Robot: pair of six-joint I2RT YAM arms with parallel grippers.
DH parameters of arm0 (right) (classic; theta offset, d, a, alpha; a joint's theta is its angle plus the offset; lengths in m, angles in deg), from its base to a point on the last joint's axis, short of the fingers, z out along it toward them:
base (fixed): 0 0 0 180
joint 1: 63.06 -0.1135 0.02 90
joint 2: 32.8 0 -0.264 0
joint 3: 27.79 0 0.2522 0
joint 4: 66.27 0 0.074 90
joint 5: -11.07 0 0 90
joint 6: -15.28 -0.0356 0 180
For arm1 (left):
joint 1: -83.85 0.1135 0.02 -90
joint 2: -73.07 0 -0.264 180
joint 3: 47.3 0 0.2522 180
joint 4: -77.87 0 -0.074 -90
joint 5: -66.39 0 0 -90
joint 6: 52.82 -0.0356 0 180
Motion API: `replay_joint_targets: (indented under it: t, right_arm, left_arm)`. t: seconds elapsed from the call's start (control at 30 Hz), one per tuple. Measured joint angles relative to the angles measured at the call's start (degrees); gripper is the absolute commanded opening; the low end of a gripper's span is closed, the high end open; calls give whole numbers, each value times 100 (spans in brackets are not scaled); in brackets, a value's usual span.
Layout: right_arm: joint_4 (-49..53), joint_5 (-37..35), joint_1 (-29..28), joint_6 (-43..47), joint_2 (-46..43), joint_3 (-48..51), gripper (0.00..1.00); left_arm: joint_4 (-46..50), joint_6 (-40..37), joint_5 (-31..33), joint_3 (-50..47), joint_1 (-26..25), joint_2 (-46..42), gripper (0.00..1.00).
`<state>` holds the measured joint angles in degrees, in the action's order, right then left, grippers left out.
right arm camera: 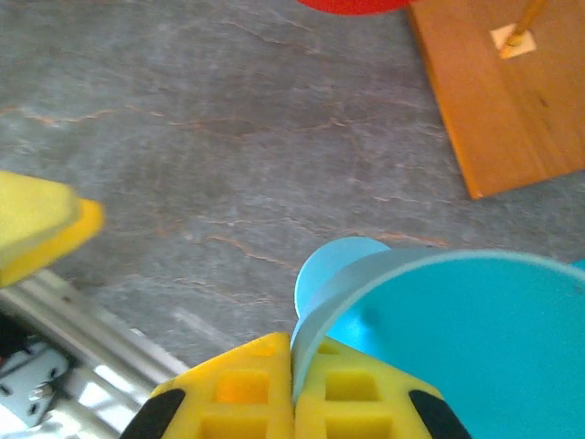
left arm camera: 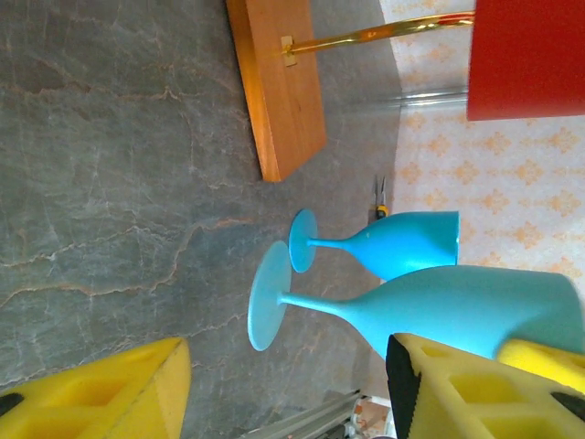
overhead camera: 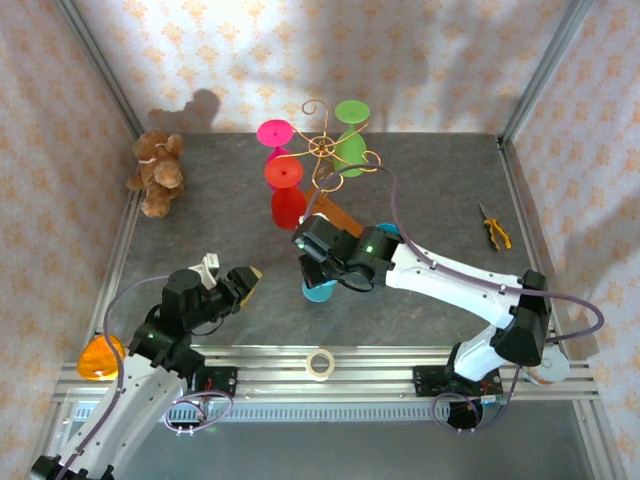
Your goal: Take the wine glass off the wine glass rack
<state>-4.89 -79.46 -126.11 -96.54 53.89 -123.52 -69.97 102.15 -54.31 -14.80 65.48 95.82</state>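
Grey table (overhead camera: 220,230) below: your right gripper (right arm camera: 292,352) is clenched on the rim of the turquoise wine glass (right arm camera: 457,347), stem upright, just beside the wine glass rack (overhead camera: 322,148); left gripper (overhead camera: 245,283) released.

My left arm (overhead camera: 150,345) comes up from its near-left base and reaches right, toward the middle of the table. The left gripper (overhead camera: 243,283) is rolled onto its side, and its yellow fingers (left arm camera: 101,393) stand well apart. My right arm (overhead camera: 440,278) stretches from the near-right base leftward to the middle, with the wrist bent down. The right gripper (right arm camera: 294,366) is closed, its fingers pinching the rim of a blue glass (right arm camera: 475,347).
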Motion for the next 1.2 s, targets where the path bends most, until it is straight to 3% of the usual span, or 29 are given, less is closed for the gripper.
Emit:
replay_joint_targets:
  t: [0.4,1.2]
  right_arm:
    - [-140,-538,50,-289,7,619,0]
    - [-313,-597,85,-396,50,817,0]
  left_arm:
    - [514,-704,232,573,0,514,56]
    - [531,-780,278,575,0,551,56]
